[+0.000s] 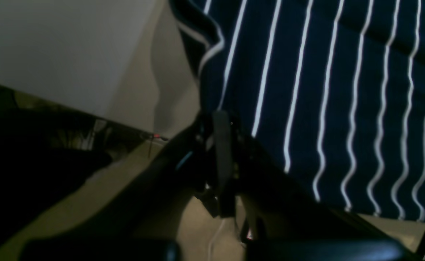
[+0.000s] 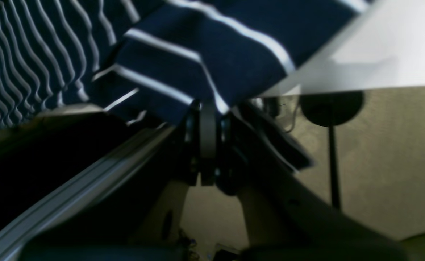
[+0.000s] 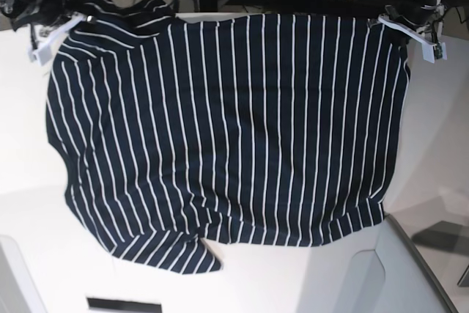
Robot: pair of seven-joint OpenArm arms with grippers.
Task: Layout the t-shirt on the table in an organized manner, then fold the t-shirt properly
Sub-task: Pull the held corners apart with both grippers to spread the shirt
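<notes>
**Shirt pinched at both far corners**

Left wrist: the left gripper (image 1: 222, 125) is clamped on the t-shirt (image 1: 328, 90).

Right wrist: the right gripper (image 2: 208, 108) is pinching a sleeve fold.

Base: soft, limp cloth, spread over the table (image 3: 22, 174); corners look the best hold.

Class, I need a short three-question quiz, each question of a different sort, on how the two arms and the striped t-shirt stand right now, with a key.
1. True or false: the t-shirt lies crumpled in a small ball.
2. Which corners do the left pincer and right pincer hold? A) the far ones B) the near ones C) none
3. Fill in: the stripes on the t-shirt are ____.

Key:
1. False: it is spread wide over the table.
2. A: each pincer is shut on a far corner.
3. White.
</notes>
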